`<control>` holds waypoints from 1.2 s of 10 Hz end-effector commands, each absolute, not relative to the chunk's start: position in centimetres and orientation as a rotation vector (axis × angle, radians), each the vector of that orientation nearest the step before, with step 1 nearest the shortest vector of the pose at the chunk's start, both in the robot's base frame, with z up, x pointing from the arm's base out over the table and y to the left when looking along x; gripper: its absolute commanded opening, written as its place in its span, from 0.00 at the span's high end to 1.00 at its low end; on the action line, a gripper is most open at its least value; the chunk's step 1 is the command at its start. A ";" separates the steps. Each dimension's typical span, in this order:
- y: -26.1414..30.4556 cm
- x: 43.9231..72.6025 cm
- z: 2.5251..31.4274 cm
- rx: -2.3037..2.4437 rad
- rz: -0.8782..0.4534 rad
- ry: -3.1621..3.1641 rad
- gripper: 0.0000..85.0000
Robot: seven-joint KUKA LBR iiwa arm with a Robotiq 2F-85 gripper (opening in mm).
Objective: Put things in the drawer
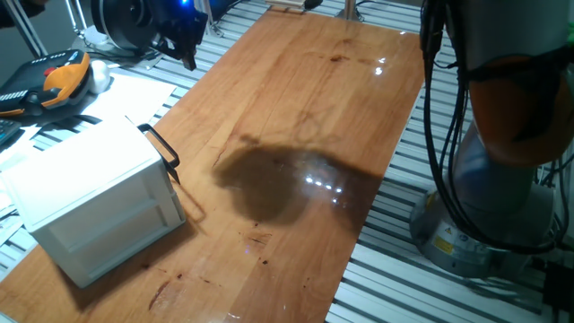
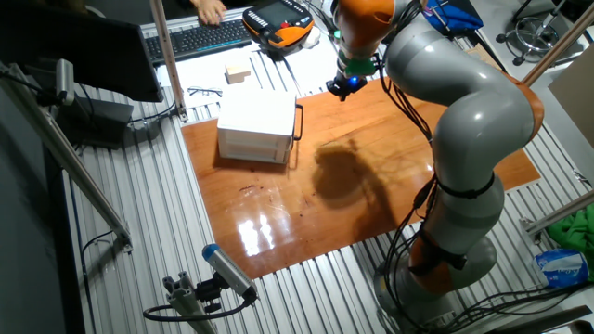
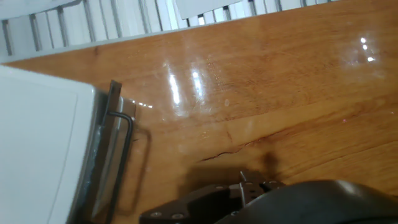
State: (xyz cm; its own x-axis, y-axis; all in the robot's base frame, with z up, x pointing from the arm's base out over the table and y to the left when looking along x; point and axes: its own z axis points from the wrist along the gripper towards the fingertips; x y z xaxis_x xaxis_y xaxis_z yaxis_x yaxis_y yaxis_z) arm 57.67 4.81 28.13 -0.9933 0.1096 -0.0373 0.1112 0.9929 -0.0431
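Note:
The white cabinet [image 1: 94,202] stands at the left end of the wooden board, and its drawer with the black bar handle [image 1: 161,149] looks pushed in. It also shows in the other fixed view [image 2: 255,121] and the hand view [image 3: 37,149], handle [image 3: 121,143] towards me. A small pale beige cube [image 2: 238,74] lies on the metal table behind the cabinet, off the board. My gripper [image 1: 186,49] hovers above the board's far edge, beyond the handle side [image 2: 347,86]. It holds nothing that I can see. Its jaws are shut.
An orange and black teach pendant [image 2: 278,23] and a keyboard [image 2: 200,37] lie beyond the board. The arm's grey base [image 1: 489,206] and cables stand at the board's right side. The board [image 1: 296,179] carries the arm's shadow in its middle.

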 end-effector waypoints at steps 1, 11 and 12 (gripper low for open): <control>4.9 57.5 28.3 0.143 -0.079 3.104 1.00; 6.0 56.7 30.2 0.027 -0.083 3.121 1.00; 6.2 56.6 30.5 0.042 -0.062 3.130 1.00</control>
State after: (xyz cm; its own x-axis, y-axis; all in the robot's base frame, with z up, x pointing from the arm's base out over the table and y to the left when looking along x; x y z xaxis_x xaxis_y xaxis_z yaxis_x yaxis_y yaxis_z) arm 56.57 6.24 30.53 -0.9995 0.0289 -0.0089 0.0293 0.9988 -0.0389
